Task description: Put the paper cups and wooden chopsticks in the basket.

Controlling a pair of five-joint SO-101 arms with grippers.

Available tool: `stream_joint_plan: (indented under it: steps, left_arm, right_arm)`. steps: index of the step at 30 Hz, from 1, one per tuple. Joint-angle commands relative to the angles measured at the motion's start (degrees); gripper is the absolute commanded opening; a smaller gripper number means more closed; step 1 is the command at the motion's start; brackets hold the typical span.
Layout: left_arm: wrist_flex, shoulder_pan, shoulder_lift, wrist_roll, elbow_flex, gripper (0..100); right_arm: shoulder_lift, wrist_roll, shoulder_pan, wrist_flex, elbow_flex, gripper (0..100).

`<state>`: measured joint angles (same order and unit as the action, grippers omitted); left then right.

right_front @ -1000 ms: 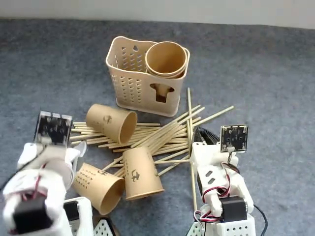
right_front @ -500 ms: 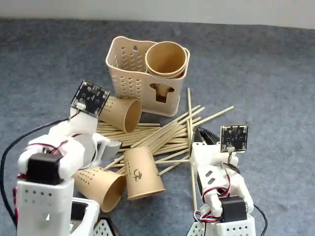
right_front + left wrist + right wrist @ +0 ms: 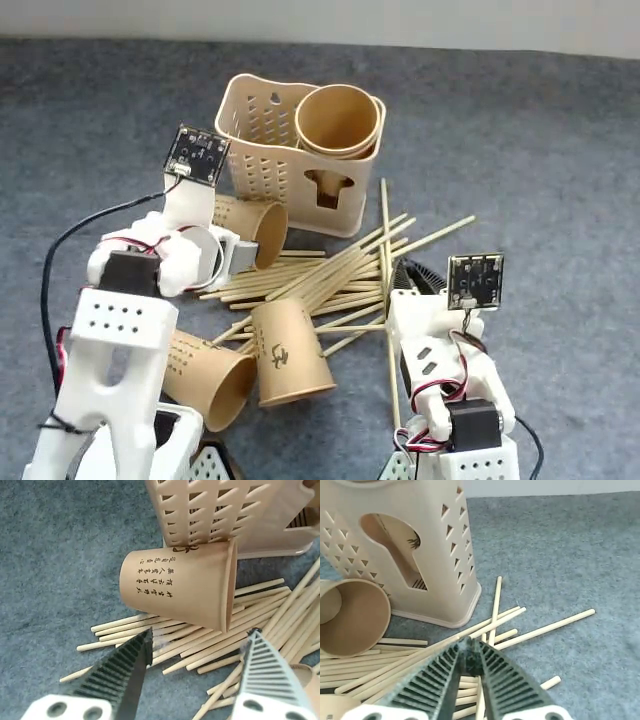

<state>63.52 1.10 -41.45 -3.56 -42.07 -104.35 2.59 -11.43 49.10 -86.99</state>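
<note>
Stacked cups [image 3: 338, 120] in the basket [image 3: 262, 140], tipped cup [image 3: 175, 590] before it on the chopsticks [image 3: 345, 265], two more cups [image 3: 288, 352] nearer me

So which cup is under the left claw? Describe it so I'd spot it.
Find the perforated basket at the back of the grey mat. At its foot one paper cup lies on its side across the chopsticks, under the open left gripper. The other two fallen cups lie well away from the basket.
</note>
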Motion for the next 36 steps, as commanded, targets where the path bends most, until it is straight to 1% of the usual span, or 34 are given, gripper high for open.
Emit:
stream_joint_plan:
  steps: [1,9,12,18,26,31,36]
  left_arm:
    - [-5.8,1.6,2.1,0.7,-1.6,28]
    - [-14.9,1.8,5.4,0.7,-6.8,28]
    - [-17.0,1.5,6.6,0.7,-8.0,28]
    - [-17.0,-0.1,6.6,0.3,-7.8,22]
    - [-17.0,-3.3,6.6,0.2,-7.7,22]
    - [-17.1,-4.1,6.6,0.2,-7.5,21]
    - [-19.8,-6.5,7.0,0.2,-8.0,21]
  right_arm:
    - [-0.2,-1.2,0.3,-1.5,0.2,0.7]
    - [-0.2,-1.3,0.3,-1.5,0.2,0.7]
    - [-0.2,-1.3,0.3,-1.5,0.2,0.7]
    - [-0.2,-1.4,0.3,-1.5,0.2,0.7]
    - [-0.2,-1.4,0.3,-1.5,0.2,0.7]
    - [-0.2,-1.4,0.3,-1.5,0.2,0.7]
    - [-0.2,-1.4,0.3,-1.5,0.2,0.7]
